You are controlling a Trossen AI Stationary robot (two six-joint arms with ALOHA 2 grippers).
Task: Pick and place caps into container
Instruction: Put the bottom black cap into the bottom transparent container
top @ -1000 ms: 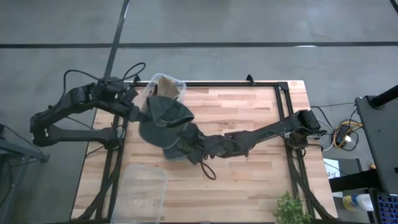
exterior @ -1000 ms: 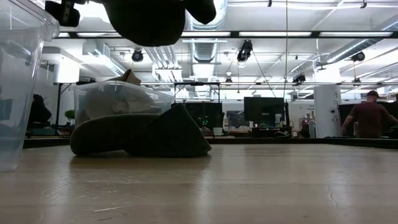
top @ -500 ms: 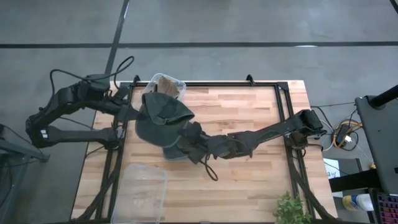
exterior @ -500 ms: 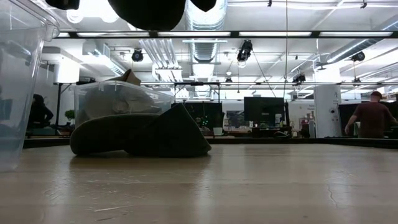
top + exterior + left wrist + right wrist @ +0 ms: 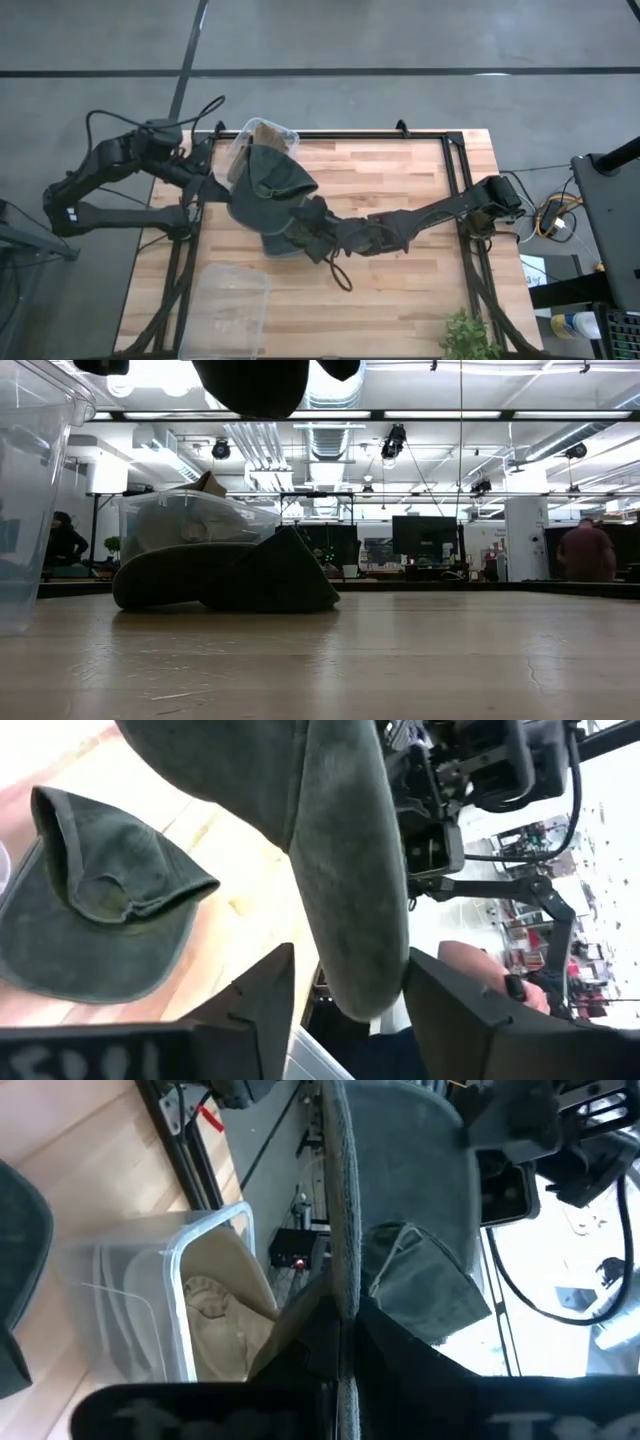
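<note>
A dark olive cap [image 5: 268, 188] hangs in the air over the table's left half. My right gripper [image 5: 306, 222] is shut on its right side. My left gripper [image 5: 345, 982] is open. Its fingers stand on either side of a hanging flap of that cap [image 5: 345, 910]; I cannot tell if they touch it. A second dark olive cap [image 5: 225, 575] lies flat on the wood below. A clear container [image 5: 268, 138] at the far left holds a tan cap [image 5: 215, 1315]. My right gripper pinches a thin edge of the lifted cap [image 5: 340, 1275] between its two fingers. The view shows that edge end-on, so I cannot tell if it is brim or crown rim. The fingers come about level from the table's right. The cap hangs clear of the table.
A second clear container [image 5: 232, 305] stands at the near left corner, close to the low camera [image 5: 30, 490]. A green plant [image 5: 468, 338] sits at the near right edge. Black frame rails [image 5: 455, 165] run along the table's sides. People move in the room behind.
The lifted cap has risen a little and swung slightly toward the table's right, still hanging from my right gripper. My left wrist has rolled and shifted slightly beside the cap's left side.
</note>
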